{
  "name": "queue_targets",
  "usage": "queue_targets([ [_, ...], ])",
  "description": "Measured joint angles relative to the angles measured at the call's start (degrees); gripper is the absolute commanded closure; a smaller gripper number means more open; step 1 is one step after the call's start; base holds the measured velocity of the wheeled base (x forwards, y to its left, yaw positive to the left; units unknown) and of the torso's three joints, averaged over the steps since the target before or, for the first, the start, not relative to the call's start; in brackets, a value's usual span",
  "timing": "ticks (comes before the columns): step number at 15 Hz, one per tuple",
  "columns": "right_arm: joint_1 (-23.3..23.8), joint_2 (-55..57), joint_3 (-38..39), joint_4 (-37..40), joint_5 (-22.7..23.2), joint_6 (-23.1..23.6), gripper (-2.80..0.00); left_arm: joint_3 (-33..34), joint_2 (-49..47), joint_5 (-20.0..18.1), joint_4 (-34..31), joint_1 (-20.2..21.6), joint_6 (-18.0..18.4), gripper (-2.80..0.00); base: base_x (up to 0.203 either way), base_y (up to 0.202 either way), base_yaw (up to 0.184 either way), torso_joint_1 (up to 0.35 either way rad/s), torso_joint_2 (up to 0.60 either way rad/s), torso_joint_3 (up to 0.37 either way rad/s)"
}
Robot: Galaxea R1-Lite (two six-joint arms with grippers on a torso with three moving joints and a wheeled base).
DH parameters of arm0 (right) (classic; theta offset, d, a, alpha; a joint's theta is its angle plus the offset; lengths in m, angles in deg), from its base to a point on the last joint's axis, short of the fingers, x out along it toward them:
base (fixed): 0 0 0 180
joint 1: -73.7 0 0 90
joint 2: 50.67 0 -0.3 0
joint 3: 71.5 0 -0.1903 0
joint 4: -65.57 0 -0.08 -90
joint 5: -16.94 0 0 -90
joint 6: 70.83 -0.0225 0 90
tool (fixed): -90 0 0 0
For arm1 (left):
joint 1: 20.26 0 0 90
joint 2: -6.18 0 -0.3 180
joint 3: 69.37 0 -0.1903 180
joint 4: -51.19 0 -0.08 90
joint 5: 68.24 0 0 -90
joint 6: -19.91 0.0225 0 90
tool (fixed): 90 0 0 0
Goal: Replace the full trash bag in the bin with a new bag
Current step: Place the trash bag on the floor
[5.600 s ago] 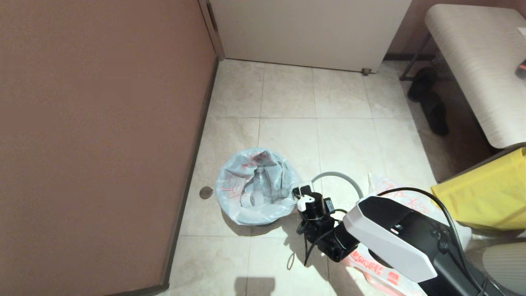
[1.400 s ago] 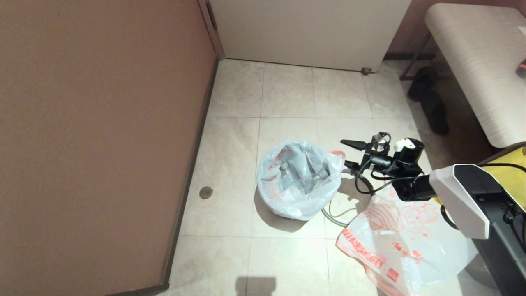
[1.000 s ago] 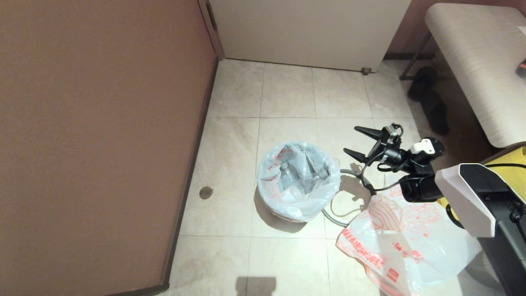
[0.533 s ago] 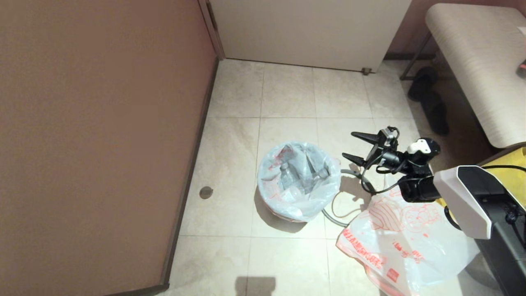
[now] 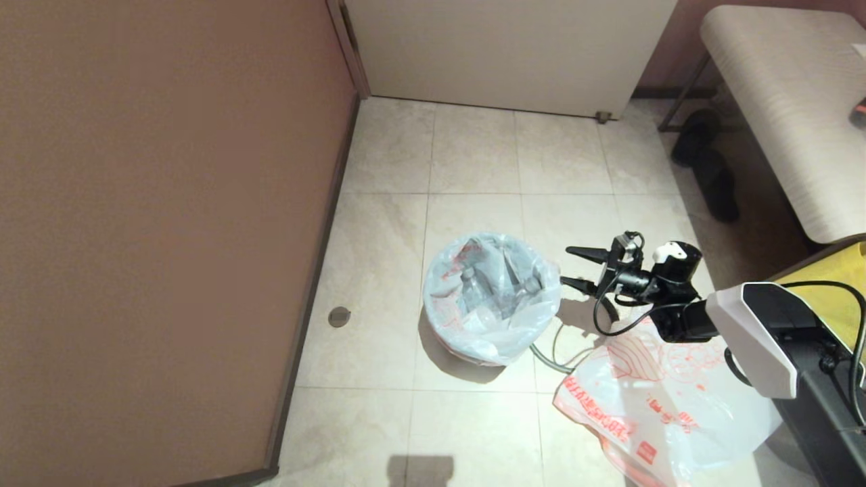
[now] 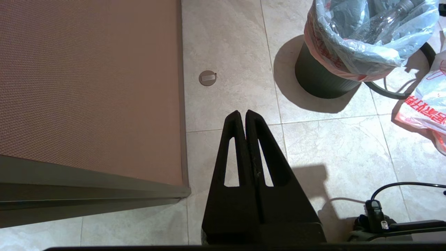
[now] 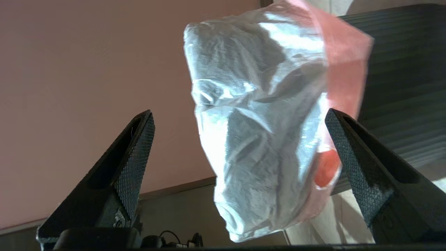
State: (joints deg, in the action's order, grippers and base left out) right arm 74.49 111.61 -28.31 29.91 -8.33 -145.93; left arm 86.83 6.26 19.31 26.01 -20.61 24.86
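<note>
The black bin stands on the floor tiles, lined with the full trash bag, bottles showing inside. My right gripper is open just right of the bag's rim, pointing at it. In the right wrist view a fold of that bag with its pink handle hangs between the wide-open fingers, and I see no contact. The new bag lies crumpled on the floor right of the bin. My left gripper is shut, empty and parked over the floor, short of the bin.
A grey ring lies on the floor between the bin and the new bag. A brown wall runs along the left, with a floor drain beside it. A bench, dark shoes and a yellow bag are at the right.
Over the last second my open right gripper has dropped and moved left, close to the bag's right rim. Several seconds ago the bin stood further left.
</note>
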Motion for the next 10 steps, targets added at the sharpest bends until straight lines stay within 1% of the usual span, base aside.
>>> queue_targets([
  [1,-0.5,0.3,-0.1,0.5,0.0,0.4,-2.80,0.0,0.0,0.0,0.0,0.0,0.0,0.00,0.000,0.000,0.000,0.000,0.00,0.000],
  [3,-1.1,0.9,-0.7,3.9,-0.2,4.3,-2.80,0.0,0.0,0.0,0.0,0.0,0.0,0.00,0.000,0.000,0.000,0.000,0.00,0.000],
  [4,-0.5,1.0,-0.9,4.9,-0.2,6.0,-2.80,0.0,0.0,0.0,0.0,0.0,0.0,0.00,0.000,0.000,0.000,0.000,0.00,0.000],
  [8,-1.2,1.4,-1.0,6.0,-0.4,8.1,-2.80,0.0,0.0,0.0,0.0,0.0,0.0,0.00,0.000,0.000,0.000,0.000,0.00,0.000],
  [10,0.4,1.5,-1.0,6.6,-0.6,8.2,-2.80,0.0,0.0,0.0,0.0,0.0,0.0,0.00,0.000,0.000,0.000,0.000,0.00,0.000],
])
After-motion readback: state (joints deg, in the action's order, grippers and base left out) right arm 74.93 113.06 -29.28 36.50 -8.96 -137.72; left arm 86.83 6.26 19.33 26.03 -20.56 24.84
